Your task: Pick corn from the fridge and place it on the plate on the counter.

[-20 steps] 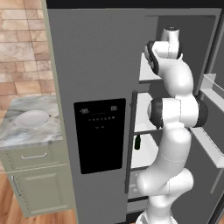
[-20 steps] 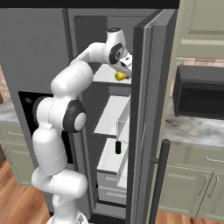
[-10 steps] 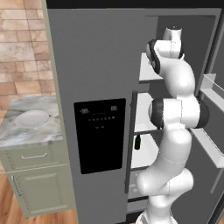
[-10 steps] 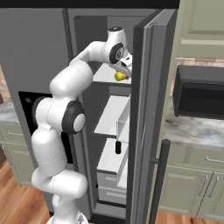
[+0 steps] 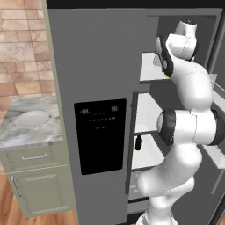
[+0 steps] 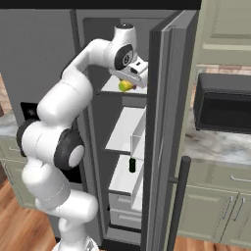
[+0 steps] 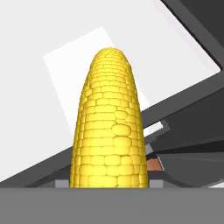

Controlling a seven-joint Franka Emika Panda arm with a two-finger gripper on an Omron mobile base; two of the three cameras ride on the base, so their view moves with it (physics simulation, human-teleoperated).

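Note:
The corn (image 7: 110, 127) stands close and large in the hand view, a yellow cob rising from between my fingers, which it hides. From the right base view the corn (image 6: 125, 86) sits at my gripper (image 6: 128, 83), level with the front edge of the fridge's top shelf (image 6: 112, 83). My gripper is shut on the corn. The grey fridge (image 5: 96, 66) has its right door (image 6: 164, 122) swung open. A white plate (image 5: 31, 118) lies on the marble counter (image 5: 26, 137) left of the fridge.
A dark green bottle (image 6: 132, 164) stands on a lower fridge shelf. A black microwave (image 6: 223, 103) sits on the counter to the right of the open door. The brick wall (image 5: 22, 48) rises behind the plate's counter.
The upper arm has shifted slightly; the corn stays at the gripper by the top shelf.

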